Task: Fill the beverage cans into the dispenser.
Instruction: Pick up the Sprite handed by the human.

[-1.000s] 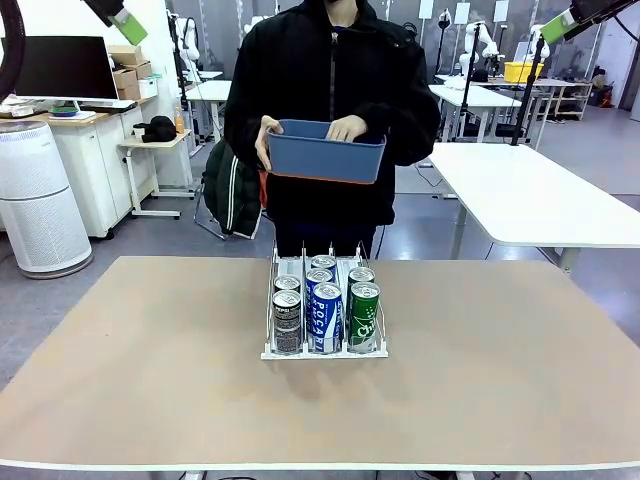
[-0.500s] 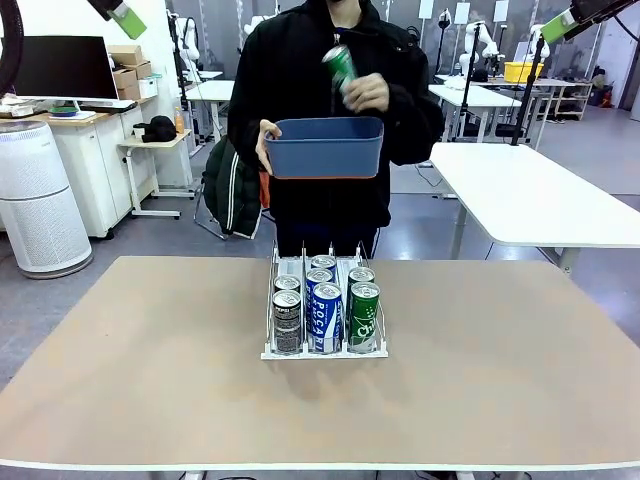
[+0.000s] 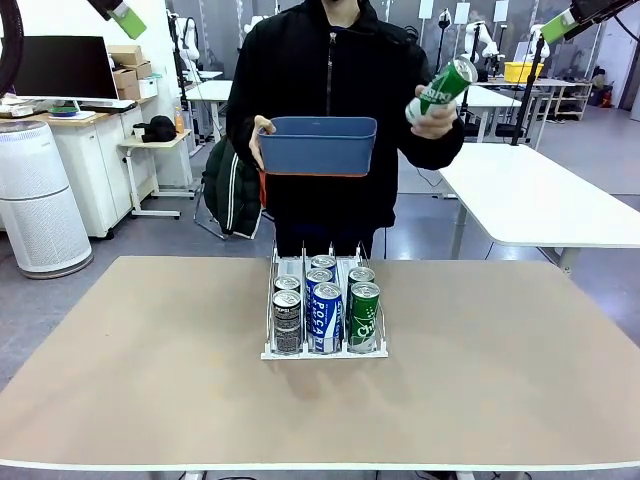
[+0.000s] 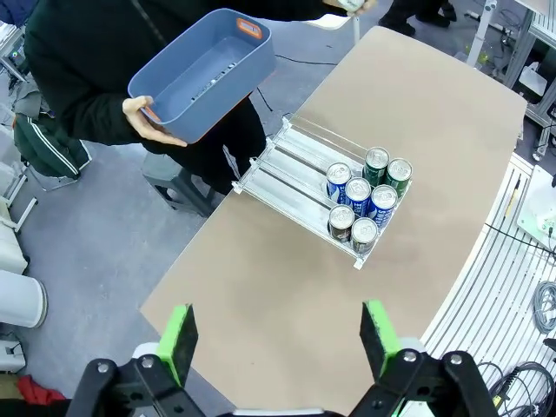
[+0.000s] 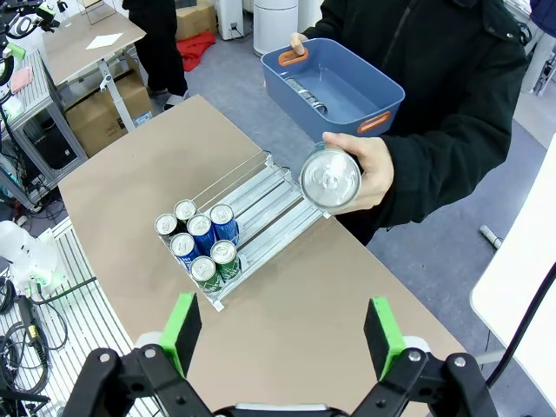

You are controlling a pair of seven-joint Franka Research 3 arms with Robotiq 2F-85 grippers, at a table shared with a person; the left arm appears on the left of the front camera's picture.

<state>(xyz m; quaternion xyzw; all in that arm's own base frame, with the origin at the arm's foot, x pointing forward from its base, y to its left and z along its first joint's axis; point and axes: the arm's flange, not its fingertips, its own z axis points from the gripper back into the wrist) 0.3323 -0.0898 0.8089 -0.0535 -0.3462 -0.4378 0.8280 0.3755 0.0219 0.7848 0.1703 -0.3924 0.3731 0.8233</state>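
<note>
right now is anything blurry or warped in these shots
Front view: the raised green can is slightly motion-soft; print on the racked cans stays sharp. Left wrist view: the wide-angle lens seems to bow the table edge. Right wrist view: that can's silver top catches a mild glint; lighting is even.

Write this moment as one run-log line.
person: holds green can, blue bin | dispenser: seven cans | left pincer: open | right pincer: open
</note>
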